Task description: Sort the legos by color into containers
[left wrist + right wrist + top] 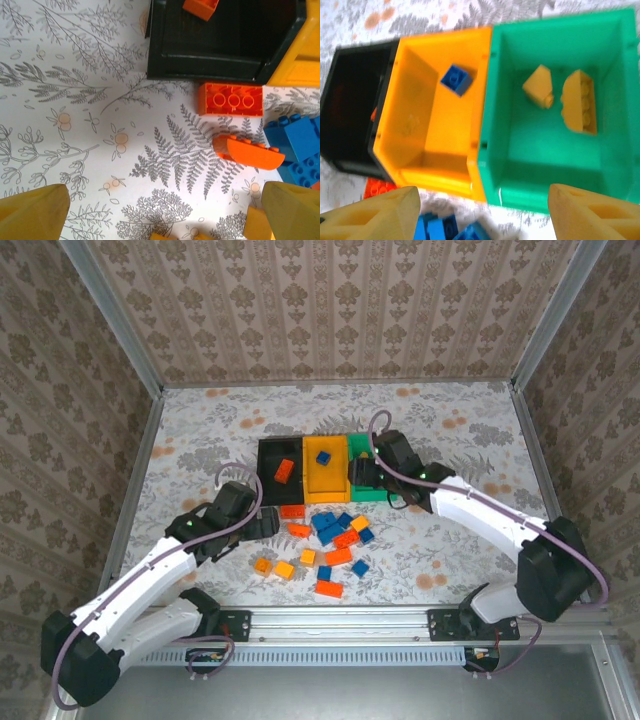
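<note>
Three containers stand joined in a row: black (270, 458), orange-yellow (325, 475), green (358, 445). The loose legos (335, 535), red-orange, blue and yellow-orange, lie in a pile in front of them. My right gripper (485, 220) hangs open and holds nothing, above the near wall of the green bin (545, 145). In that bin lie two yellow bricks (538, 86). A blue brick (456, 79) sits in the orange-yellow bin. My left gripper (162, 220) is open over bare cloth, short of a red-orange brick (231, 99) and a curved one (250, 152). The black bin (210, 60) holds a red-orange brick (200, 7).
Blue bricks (295, 145) crowd the right side of the left wrist view. Two yellow-orange bricks (275, 566) lie apart at the pile's near left. Patterned walls and metal posts enclose the table, and a rail (340, 618) runs along its near edge.
</note>
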